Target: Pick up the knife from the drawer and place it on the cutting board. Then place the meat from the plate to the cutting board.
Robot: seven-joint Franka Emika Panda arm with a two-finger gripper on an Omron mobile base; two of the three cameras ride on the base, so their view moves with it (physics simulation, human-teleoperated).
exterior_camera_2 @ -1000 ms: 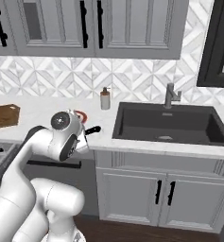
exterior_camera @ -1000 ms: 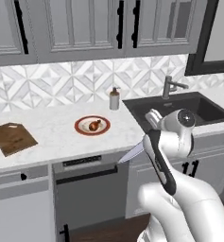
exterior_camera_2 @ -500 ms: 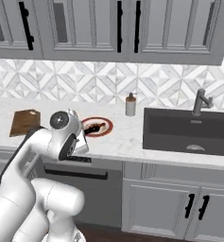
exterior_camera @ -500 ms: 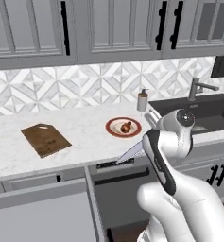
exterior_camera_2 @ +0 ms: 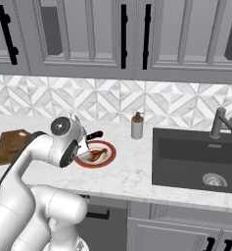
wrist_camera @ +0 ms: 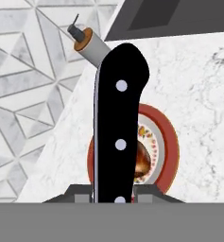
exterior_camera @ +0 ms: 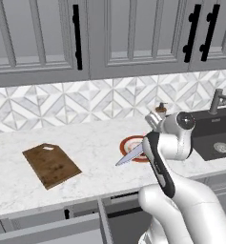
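Base has rolled left over the last second, so we've now got the cutting board (exterior_camera: pixel 51 164) well in view on the counter. Our claw (wrist_camera: pixel 114 193) is clamped on the knife (exterior_camera: pixel 131 154), held above the plate (exterior_camera_2: pixel 106 155) with the meat (exterior_camera_2: pixel 96 154). Board's next, we reckon.

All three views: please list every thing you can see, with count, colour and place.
Knife: one, silvery blade, black handle, held above the counter near the plate.
Board: one, dark brown, on the counter, left.
Plate: one, white with red rim, on the counter, beside the sink.
Meat: one, reddish-brown, on the plate.
Bottle: one, light grey, behind the plate.
Sink: one, dark, right.
Faucet: one, grey, behind the sink.
Drawer: one, grey, open below the counter.
Gripper: one, shut on the knife.
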